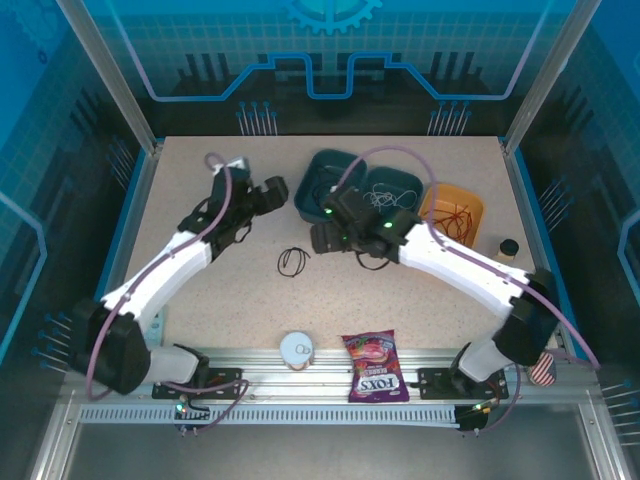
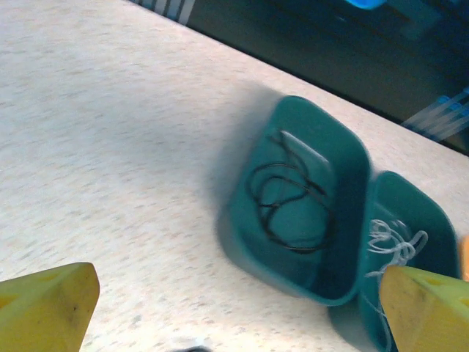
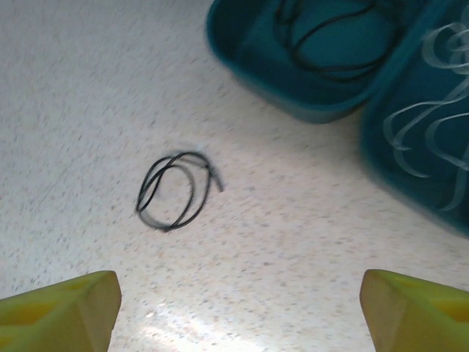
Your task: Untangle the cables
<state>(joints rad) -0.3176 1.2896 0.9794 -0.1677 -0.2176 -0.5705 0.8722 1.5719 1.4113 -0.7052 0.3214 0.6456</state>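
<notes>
A small black cable coil (image 1: 293, 261) (image 3: 176, 191) lies loose on the speckled table. Another black cable (image 1: 322, 186) (image 2: 289, 198) (image 3: 330, 37) rests in the left teal bin (image 1: 312, 203) (image 2: 242, 220). The white cable (image 1: 385, 190) (image 2: 396, 242) (image 3: 432, 139) lies in the right teal bin (image 1: 412, 181). A red cable (image 1: 455, 215) sits in the orange bin (image 1: 474, 207). My left gripper (image 1: 275, 190) (image 2: 238, 308) hangs open beside the left teal bin, holding nothing. My right gripper (image 1: 318, 238) (image 3: 238, 308) is open above bare table, just right of the loose black coil.
At the near edge lie a purple snack bag (image 1: 373, 365) and a white round lid (image 1: 297, 348). A small dark-capped bottle (image 1: 508, 248) stands at the right by the orange bin. Blue-rimmed walls enclose the table.
</notes>
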